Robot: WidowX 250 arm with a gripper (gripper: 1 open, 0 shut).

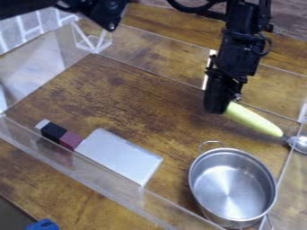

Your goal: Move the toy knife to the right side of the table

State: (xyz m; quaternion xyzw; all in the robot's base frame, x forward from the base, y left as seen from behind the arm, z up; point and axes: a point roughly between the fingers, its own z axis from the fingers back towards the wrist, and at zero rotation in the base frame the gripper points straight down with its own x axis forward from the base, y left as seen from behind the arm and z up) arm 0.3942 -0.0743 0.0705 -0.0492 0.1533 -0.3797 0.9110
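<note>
- Pinching one end of the toy knife, our gripper points steeply down with its dark fingers pressed together on the handle's left end — the yellow-green handle slants away from it, down and to the right.
- We see the knife's handle sitting slightly above the wood, tilted, with its silver tip near the right acrylic wall; whether that tip touches the surface we cannot tell.
- Going from the left: we find clear acrylic walls standing at the far-left corner of the table, and a low clear wall running along the near edge too.
- Near the front-left wall lies the cleaver-like slab — a wide flat grey blade with a black-and-maroon handle at its left end, flat on the wood.
- In the middle we have bare dark brown wood grain, with the black arm coming down from the top of the view toward the right half.
- At the front right sits a round metal pot, upright, its inside showing; it is near the knife but apart from it, just below it in the picture.
- Down at the bottom-left edge, outside the walls, we glimpse a small blue object, too cropped to identify.
</note>
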